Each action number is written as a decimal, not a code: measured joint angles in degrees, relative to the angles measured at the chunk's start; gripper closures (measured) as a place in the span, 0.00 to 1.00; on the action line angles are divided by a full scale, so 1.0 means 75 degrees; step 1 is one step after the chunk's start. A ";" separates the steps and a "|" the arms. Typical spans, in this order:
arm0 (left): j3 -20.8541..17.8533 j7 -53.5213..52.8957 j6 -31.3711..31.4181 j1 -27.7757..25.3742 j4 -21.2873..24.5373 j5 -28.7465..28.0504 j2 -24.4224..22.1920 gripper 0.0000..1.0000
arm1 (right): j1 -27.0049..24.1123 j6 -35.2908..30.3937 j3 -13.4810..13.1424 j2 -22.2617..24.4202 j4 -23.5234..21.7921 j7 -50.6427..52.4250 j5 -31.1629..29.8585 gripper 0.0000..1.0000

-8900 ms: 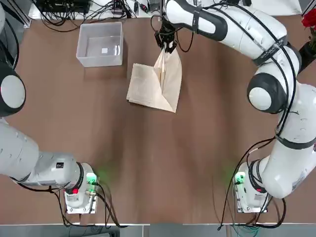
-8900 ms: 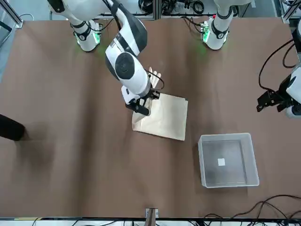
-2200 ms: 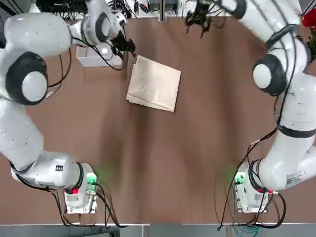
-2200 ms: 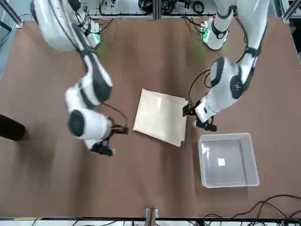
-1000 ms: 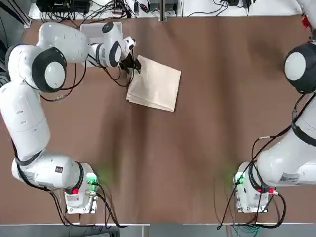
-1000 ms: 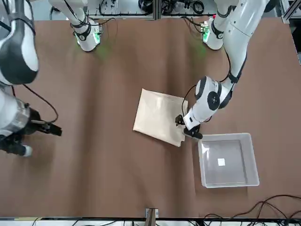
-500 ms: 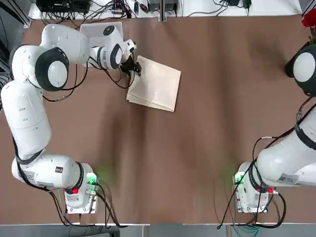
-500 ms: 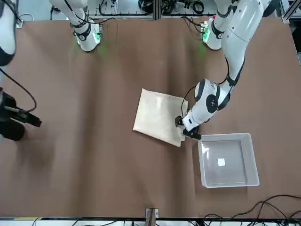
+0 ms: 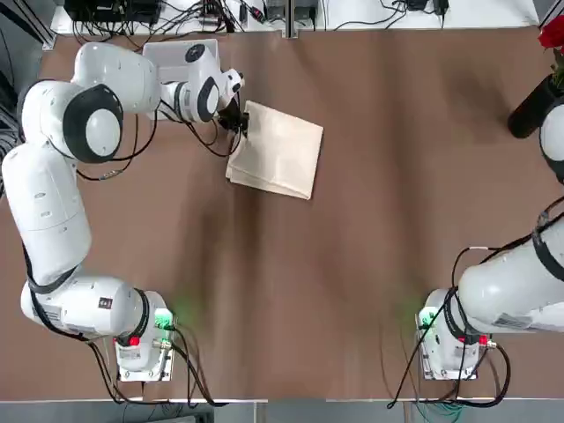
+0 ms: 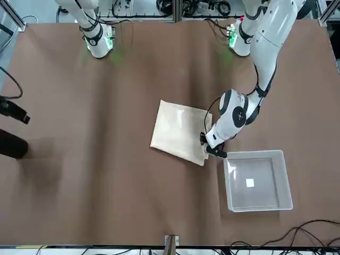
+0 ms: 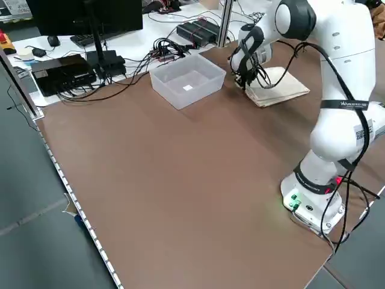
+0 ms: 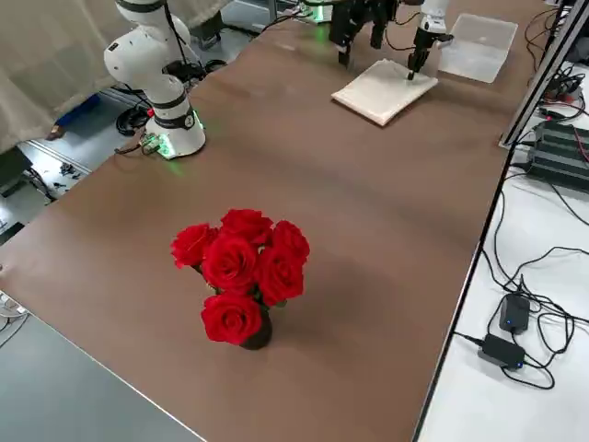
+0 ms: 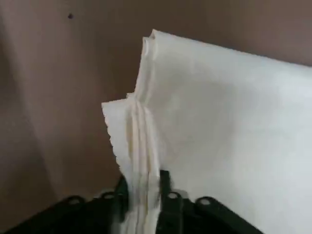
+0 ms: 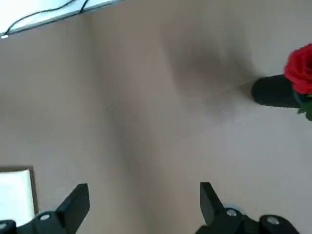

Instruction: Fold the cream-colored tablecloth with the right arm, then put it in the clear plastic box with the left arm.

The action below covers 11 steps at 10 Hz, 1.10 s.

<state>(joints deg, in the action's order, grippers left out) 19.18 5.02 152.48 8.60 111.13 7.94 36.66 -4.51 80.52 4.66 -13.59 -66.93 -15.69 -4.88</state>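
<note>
1. The brown matte table top (image 9: pixel 352 220) is shown bearing everything listed here.
2. The white glossy jointed left arm (image 9: pixel 53 203) is seen stretched from its green-lit base to the far left part of the table.
3. The white glossy jointed right arm (image 9: pixel 520 282) is seen drawn back at the right edge; its small black right gripper (image 14: pixel 144 197) is held high above bare table, the fingers spread wide with nothing between them.
4. The pale cream-beige tablecloth (image 9: pixel 278 150), folded into a flat layered rectangle, is laid near the table's middle, just beside the box.
5. The small square translucent plastic box (image 10: pixel 257 180) is stood on the table, with only a small white label on its floor.
6. The small black left gripper (image 13: pixel 141 187) is closed on the stacked layers at the tablecloth's corner nearest the box.
</note>
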 joint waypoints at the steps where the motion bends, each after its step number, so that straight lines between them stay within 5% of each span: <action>1: 0.0007 0.0023 -0.0001 0.0007 -0.0001 0.0000 -0.0012 0.93 | 0.0195 0.0000 -0.0388 0.0239 -0.0311 0.0230 0.0155 0.00; 3: 0.0005 0.0053 -0.0069 0.0001 -0.0018 0.0000 -0.0096 0.93 | 0.0463 0.0003 -0.0891 0.0582 -0.0803 0.0635 0.0428 0.00; 7: -0.0103 0.0057 -0.1372 -0.0031 -0.0166 -0.0005 -0.0892 0.93 | 0.0927 0.0032 -0.1142 0.0974 -0.1571 0.1074 0.0462 0.00; 11: -0.0136 0.1112 -0.3719 0.0008 -0.0544 -0.1474 -0.2166 0.93 | 0.1136 0.0097 -0.1173 0.0980 -0.1634 0.1098 0.0462 0.00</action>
<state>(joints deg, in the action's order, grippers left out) 18.16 13.36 124.59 8.66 107.05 -3.11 20.41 4.02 81.25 -4.14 -6.25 -79.18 -7.45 -1.41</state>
